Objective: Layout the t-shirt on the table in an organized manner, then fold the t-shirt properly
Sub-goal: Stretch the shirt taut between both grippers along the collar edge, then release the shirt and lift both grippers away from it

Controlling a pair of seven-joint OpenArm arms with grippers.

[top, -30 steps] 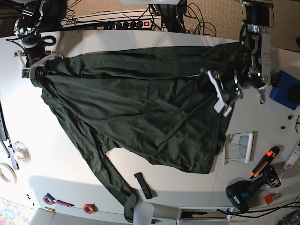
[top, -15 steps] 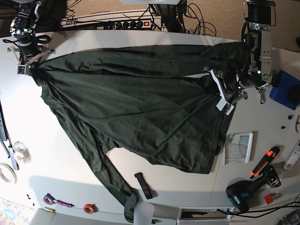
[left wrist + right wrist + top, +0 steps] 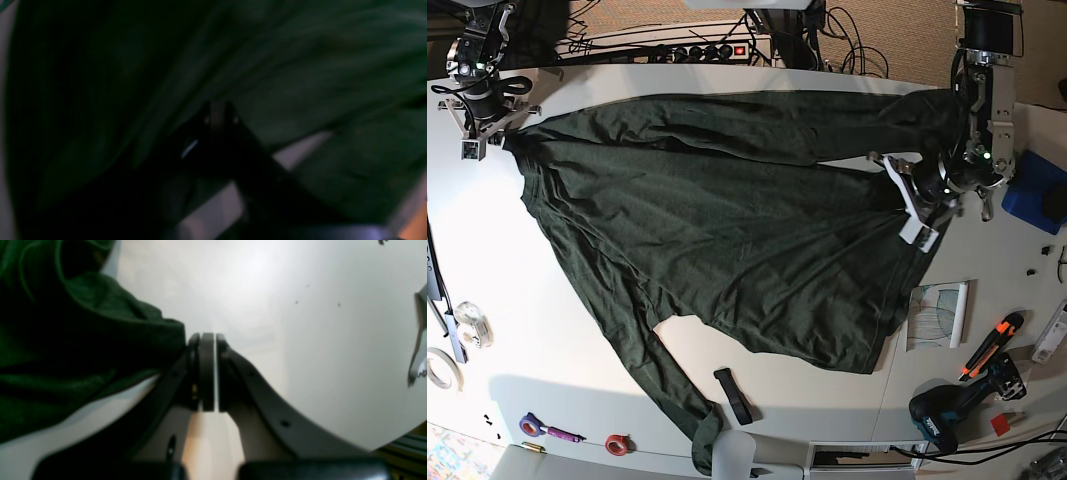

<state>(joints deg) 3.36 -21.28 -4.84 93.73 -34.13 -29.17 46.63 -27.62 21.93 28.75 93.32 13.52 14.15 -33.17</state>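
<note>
Two arms work at shirt (image 3: 727, 230) on table (image 3: 577, 350) to flatten it. Right gripper (image 3: 207, 340) clenched empty beside shirt edge; left gripper (image 3: 919, 208) too dark, can't tell.

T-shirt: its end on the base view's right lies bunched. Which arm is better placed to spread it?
Left, probably. The left gripper sits in the bunched folds of the t-shirt, shut on cloth. The right gripper is shut, empty, beside the opposite corner, far across the table.
</note>
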